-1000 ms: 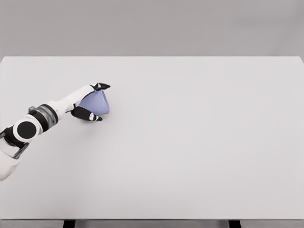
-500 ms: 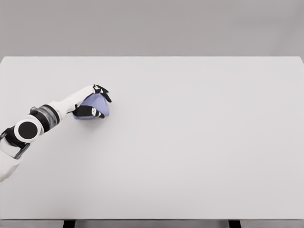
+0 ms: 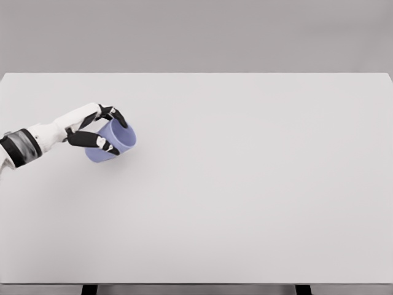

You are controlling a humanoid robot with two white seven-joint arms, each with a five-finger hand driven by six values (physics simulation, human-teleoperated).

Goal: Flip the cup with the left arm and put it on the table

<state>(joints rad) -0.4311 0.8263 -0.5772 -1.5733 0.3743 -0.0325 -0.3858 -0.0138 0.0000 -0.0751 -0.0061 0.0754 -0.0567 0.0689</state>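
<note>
Scene: A pale blue cup is seen gripped by the left hand over the left part of a white table, in the head view.

Cup position: The cup is held tilted, its open mouth turned up and to the right, its base low and to the left. Whether the base is touching the tabletop or is just clear of it cannot be told.

Handling: The cup is judged to be light and stiff, with thin, smooth walls that could slip under a loose hold. No handle is visible. The side wall, about midway between rim and base, is judged the safest place to be gripped, with fingers on opposite sides.

Hand: The left hand is closed around the cup's wall. Dark fingertips are curled over the far side near the rim, and the thumb is pressed across the near side. Nothing else is touched by it.

Right arm: Not seen in the view.

Task stage: The flip is judged to be well under way, and the cup is not yet set upright on the table.
</note>
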